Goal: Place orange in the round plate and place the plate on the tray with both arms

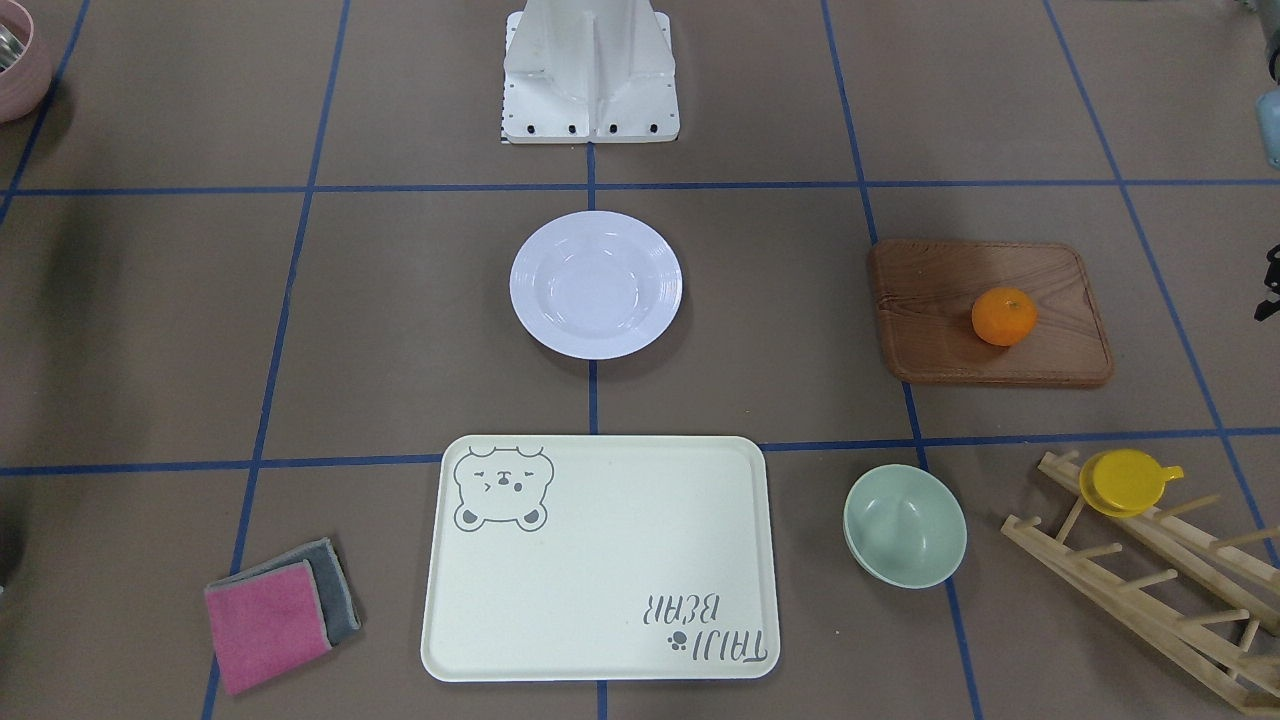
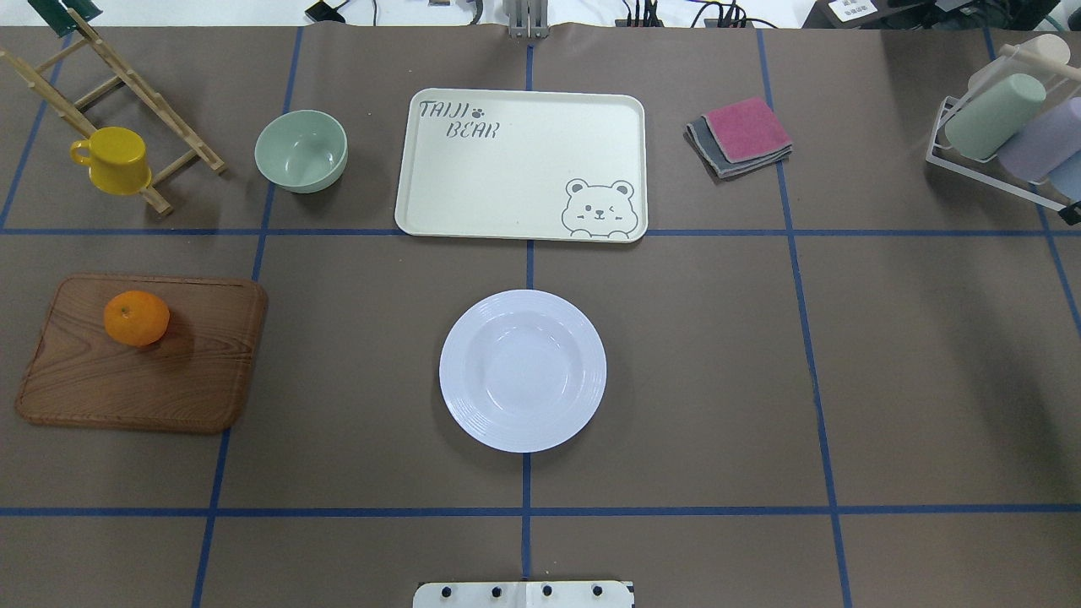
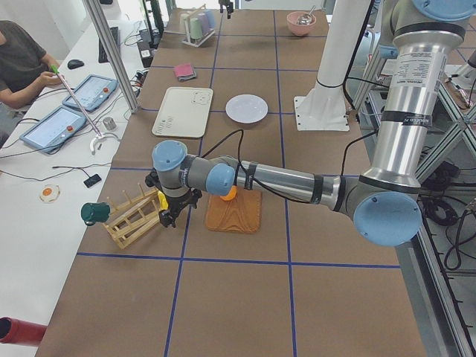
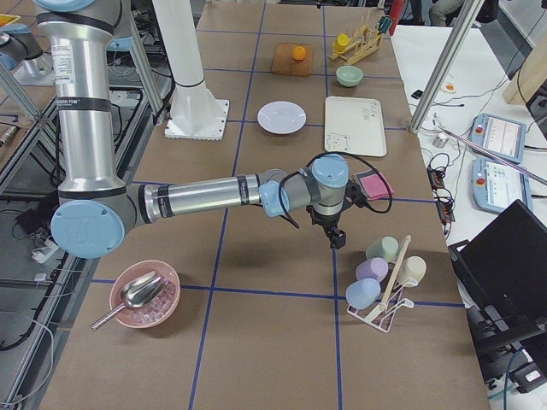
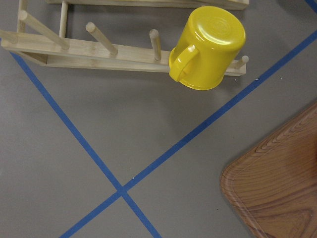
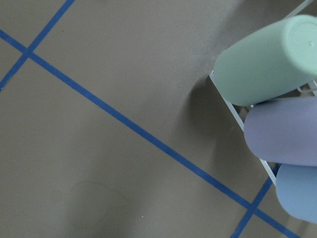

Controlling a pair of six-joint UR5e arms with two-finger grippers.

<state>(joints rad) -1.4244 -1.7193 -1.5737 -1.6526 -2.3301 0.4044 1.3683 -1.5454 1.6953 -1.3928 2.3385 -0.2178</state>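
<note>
One orange (image 2: pixel 136 317) rests on the board (image 2: pixel 169 380) (round plate (image 2: pixel 469 404) well apart).

My left arm (image 3: pixel 282 181), silver-grey tube with light-blue joint caps, reaches out low and nearly level from its elbow. At its wrist my left gripper (image 3: pixel 173 214), a black two-finger claw, points straight down. My right arm (image 4: pixel 201 195) stretches out likewise, and my right gripper (image 4: pixel 337 237) hangs downward from its bent wrist. The left claw's jaws stand apart; whether the right claw's jaws stand apart or closed, I cannot tell.
</note>
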